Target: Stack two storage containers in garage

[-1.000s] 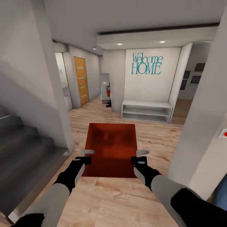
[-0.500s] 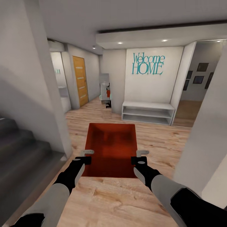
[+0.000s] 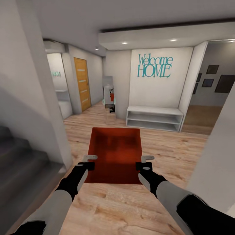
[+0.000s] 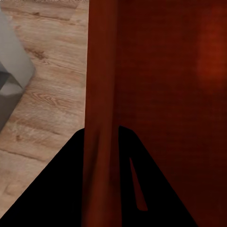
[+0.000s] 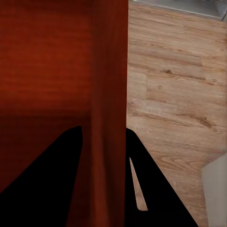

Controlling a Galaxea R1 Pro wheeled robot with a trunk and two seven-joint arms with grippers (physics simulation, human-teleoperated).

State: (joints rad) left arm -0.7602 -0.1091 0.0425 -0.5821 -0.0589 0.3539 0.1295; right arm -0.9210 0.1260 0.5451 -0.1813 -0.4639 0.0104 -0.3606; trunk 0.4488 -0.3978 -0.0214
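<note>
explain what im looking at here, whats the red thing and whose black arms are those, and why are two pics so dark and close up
This is a simulated wheeled robot with two arms. The wide picture comes from a camera on its head, looking down over both arms. The left gripper and right gripper each pinch a side wall of an open orange-red storage container, carrying it above the wood floor of a hallway with a white shelf and a "Welcome HOME" sign. The two close-ups come from cameras near each gripper: the black shapes are the fingers, with the thin container wall clamped between them.
</note>
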